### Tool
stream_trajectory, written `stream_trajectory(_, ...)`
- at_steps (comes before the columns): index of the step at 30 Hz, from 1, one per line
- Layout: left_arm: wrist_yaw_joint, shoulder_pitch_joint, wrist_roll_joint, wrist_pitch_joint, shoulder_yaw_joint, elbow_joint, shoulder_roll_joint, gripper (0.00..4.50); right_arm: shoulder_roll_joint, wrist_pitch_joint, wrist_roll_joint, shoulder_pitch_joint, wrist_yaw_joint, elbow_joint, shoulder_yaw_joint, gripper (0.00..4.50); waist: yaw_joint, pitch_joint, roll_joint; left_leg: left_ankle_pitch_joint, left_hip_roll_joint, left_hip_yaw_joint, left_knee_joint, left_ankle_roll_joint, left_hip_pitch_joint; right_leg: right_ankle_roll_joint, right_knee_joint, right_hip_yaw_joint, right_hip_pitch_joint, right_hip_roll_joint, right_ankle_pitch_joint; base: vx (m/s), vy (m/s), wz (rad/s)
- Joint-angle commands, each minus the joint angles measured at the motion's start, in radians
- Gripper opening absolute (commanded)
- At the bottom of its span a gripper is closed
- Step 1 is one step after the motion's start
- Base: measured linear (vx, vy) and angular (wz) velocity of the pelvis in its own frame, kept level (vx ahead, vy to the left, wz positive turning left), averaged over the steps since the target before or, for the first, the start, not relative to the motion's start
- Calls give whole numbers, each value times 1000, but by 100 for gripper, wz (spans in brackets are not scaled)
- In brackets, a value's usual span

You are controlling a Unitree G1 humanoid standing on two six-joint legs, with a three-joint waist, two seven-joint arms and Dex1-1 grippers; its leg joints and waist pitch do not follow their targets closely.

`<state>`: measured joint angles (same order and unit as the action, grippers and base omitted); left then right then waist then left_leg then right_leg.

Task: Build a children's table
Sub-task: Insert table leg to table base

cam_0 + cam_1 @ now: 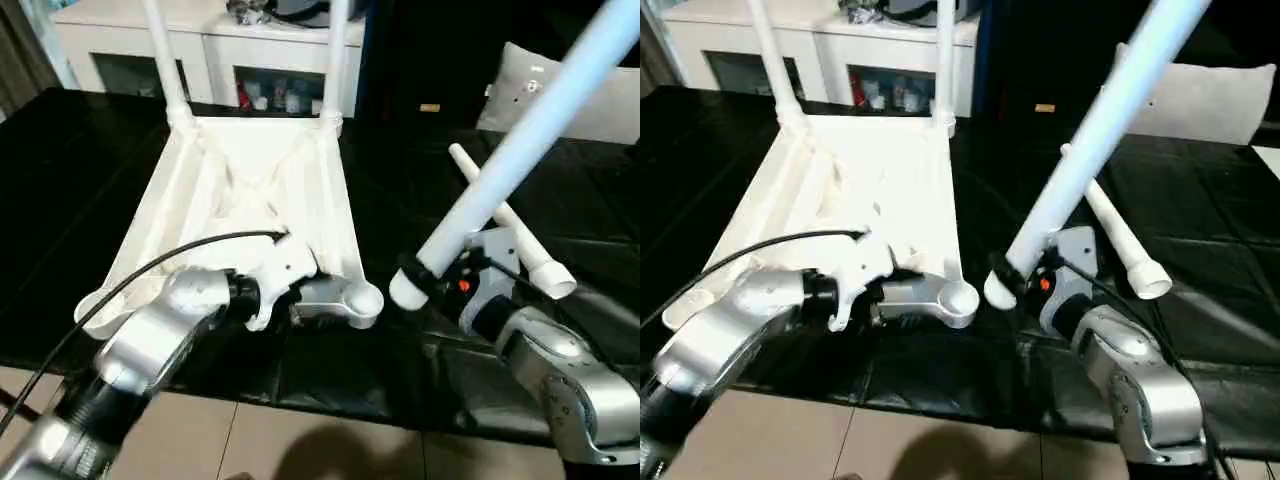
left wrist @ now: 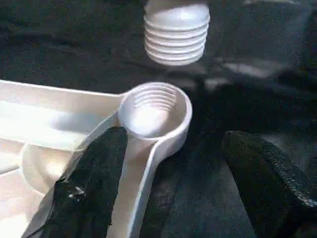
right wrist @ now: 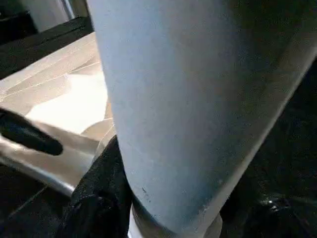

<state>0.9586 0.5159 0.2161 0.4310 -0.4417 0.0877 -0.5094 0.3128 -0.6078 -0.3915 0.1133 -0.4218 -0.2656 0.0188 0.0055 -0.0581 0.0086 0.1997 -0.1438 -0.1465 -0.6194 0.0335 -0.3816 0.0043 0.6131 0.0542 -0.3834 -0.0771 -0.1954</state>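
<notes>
Right claw grasps leg; left claw released at tabletop corner socket; spare leg on surface, cabinet upper left.

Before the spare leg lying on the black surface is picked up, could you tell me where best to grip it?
Probably mid-shaft on the spare leg, coming from above: it lies flat on the black surface, so only its top is free, and the shaft is narrower than its flared end.
</notes>
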Motion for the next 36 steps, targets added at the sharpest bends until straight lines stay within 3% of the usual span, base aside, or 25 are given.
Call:
stream_trajectory(1, 35, 41, -8, 33, -13, 65, 3, 313, 9, 30, 15, -5, -7, -21, -11, 191, 2, 65, 9, 213, -68, 18, 91, 35, 16, -219, -64, -51, 41, -68, -127, 0, 0, 0)
stream_trajectory(2, 48, 55, -9, 44, -19, 95, 6, 304, 9, 32, 18, -10, -6, -23, -13, 191, 5, 66, 22, 191, -66, 19, 89, 29, 15, -235, -59, -50, 44, -68, -93, 0, 0, 0)
stream_trajectory(4, 73, 73, 2, 46, -12, 146, 27, 283, 7, 26, 18, -17, -4, -33, -19, 191, 2, 66, 14, 187, -65, 16, 88, 16, 14, -248, -63, -50, 46, -67, -79, 0, 0, 0)
stream_trajectory(5, 82, 77, 5, 41, -9, 161, 35, 276, 6, 24, 18, -22, -4, -40, -22, 191, 4, 67, 20, 185, -67, 17, 87, 11, 13, -258, -61, -50, 49, -71, -82, 0, 0, 0)
stream_trajectory(10, 121, 108, -30, -24, -22, 266, 55, 231, 21, 19, 55, -40, 2, -52, -63, 191, 3, 64, 18, 220, -70, 18, 90, 9, 14, -254, -68, -50, 48, -69, -147, 0, 0, 0)
stream_trajectory(14, 123, 105, -46, -43, -23, 287, 52, 192, 5, 9, 46, -37, 16, -46, -60, 191, 2, 62, 16, 243, -74, 18, 91, 8, 16, -256, -70, -51, 44, -73, -179, 0, 0, 0)
stream_trajectory(19, 121, 110, -78, -91, -14, 334, 48, 147, -18, -10, 15, -27, 20, -42, -49, 191, 2, 64, 14, 208, -74, 18, 91, -1, 14, -263, -65, -51, 46, -72, -127, 0, 0, 0)
stream_trajectory(25, 125, 123, -95, -141, -1, 379, 49, 98, -10, 9, 21, -24, -9, -40, -64, 191, 5, 62, 13, 224, -76, 17, 92, 1, 16, -256, -68, -52, 44, -75, -168, 0, 0, 0)
stream_trajectory(36, 150, 129, -139, -223, -9, 432, 51, 7, -5, 6, 14, 7, -35, -30, -73, 191, 3, 64, 13, 208, -77, 17, 92, -2, 14, -263, -65, -52, 45, -77, -136, 0, 0, 0)
